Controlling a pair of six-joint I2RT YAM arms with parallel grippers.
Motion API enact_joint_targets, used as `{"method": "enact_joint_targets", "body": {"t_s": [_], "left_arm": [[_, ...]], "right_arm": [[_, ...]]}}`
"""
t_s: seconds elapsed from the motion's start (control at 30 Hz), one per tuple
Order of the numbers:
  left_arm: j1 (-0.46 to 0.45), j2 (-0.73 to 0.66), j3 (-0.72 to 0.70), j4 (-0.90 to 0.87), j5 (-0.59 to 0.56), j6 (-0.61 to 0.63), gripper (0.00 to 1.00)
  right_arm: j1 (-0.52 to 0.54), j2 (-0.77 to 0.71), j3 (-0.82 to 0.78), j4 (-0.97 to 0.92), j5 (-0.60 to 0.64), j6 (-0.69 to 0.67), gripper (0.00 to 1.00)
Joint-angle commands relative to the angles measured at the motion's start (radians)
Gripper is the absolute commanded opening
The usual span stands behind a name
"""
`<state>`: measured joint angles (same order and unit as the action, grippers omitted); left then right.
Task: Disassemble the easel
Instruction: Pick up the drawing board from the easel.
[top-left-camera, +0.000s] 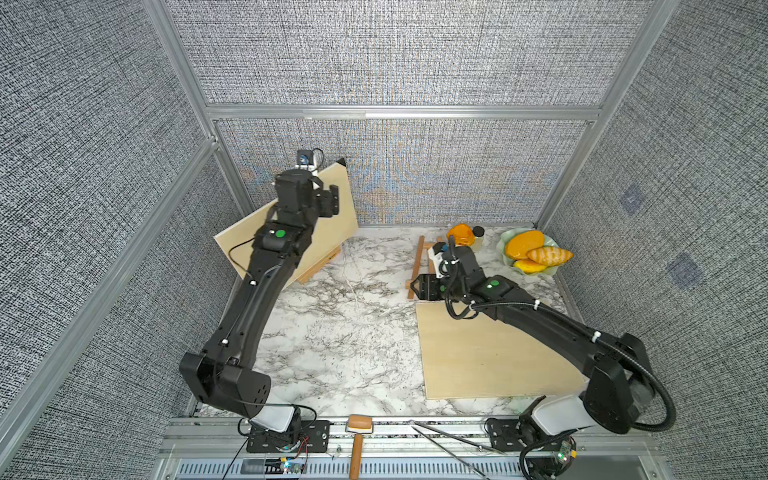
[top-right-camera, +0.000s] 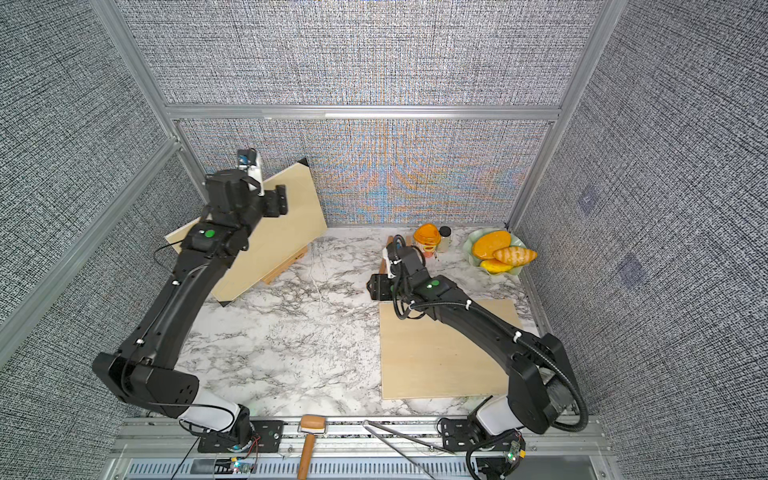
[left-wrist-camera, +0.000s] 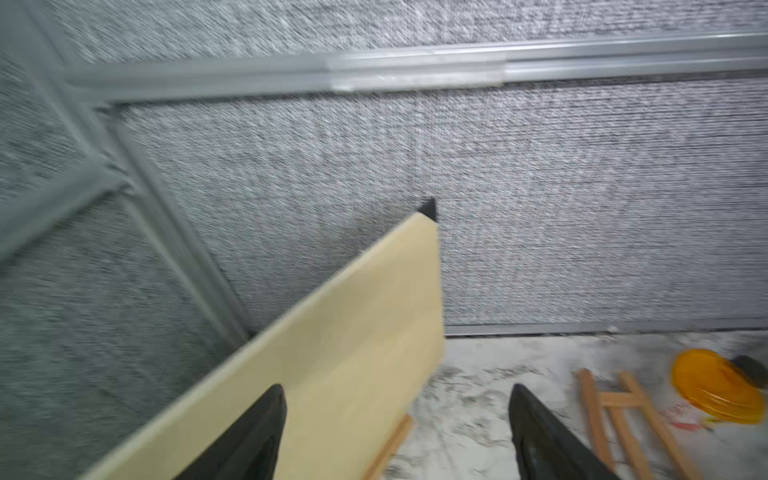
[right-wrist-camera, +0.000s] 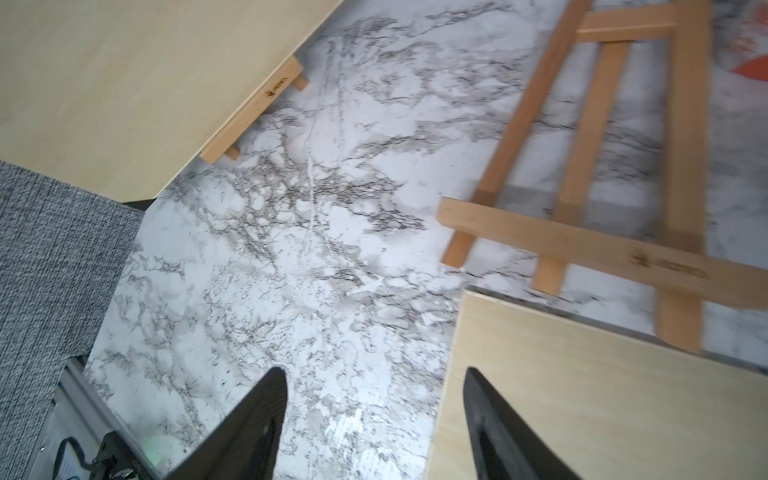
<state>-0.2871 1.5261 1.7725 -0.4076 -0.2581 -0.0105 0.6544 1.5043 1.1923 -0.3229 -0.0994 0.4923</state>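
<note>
One wooden easel stands at the back left; only its ledge (top-left-camera: 320, 268) (right-wrist-camera: 253, 112) shows, under a pale board (top-left-camera: 334, 235) (top-right-camera: 291, 232) (left-wrist-camera: 353, 332) that leans on it. My left gripper (top-left-camera: 336, 199) (left-wrist-camera: 399, 399) hovers open near the board's upper part, with nothing between the spread fingers. A second easel (top-left-camera: 417, 262) (right-wrist-camera: 582, 249) (left-wrist-camera: 623, 403) lies flat at the back right. Beside it lies a second board (top-left-camera: 478, 353) (top-right-camera: 436, 353) (right-wrist-camera: 602, 395), flat on the marble. My right gripper (top-left-camera: 417, 286) (right-wrist-camera: 374, 386) hangs open and empty over that board's far left corner.
An orange-lidded jar (top-left-camera: 461, 235), a small black-capped bottle (top-left-camera: 478, 232) and a green bowl (top-left-camera: 509, 253) of fake fruit stand at the back right. A mallet (top-left-camera: 357, 432) and long tongs (top-left-camera: 449, 440) lie on the front rail. Grey fabric walls close in three sides.
</note>
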Motion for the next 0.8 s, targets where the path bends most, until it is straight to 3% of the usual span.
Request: {"method": "enact_joint_targets", "body": {"t_s": [0.0,0.17,0.43,0.53,0.67,0.77], "left_arm": [[0.048,-0.027,0.025,-0.097,-0.033,0.204,0.85],[0.188,0.012,0.102,-0.193,0.126,0.247,0.88],[0.384,0.212,0.347,-0.336,0.457,0.251,0.9],[0.411,0.327,0.506,-0.412,0.536,0.274,0.9],[0.414,0.404,0.579,-0.429,0.657,0.296,0.9],[0.414,0.451,0.609,-0.438,0.635,0.306,0.88]], "right_arm": [[0.057,0.069,0.069,-0.02,-0.015,-0.002,0.69],[0.152,0.245,0.262,-0.12,-0.008,-0.046,0.69],[0.226,0.473,0.545,-0.241,-0.057,-0.087,0.69],[0.229,0.529,0.596,-0.264,-0.084,-0.09,0.7],[0.228,0.585,0.645,-0.301,-0.093,-0.108,0.7],[0.228,0.614,0.67,-0.325,-0.086,-0.127,0.7]]}}
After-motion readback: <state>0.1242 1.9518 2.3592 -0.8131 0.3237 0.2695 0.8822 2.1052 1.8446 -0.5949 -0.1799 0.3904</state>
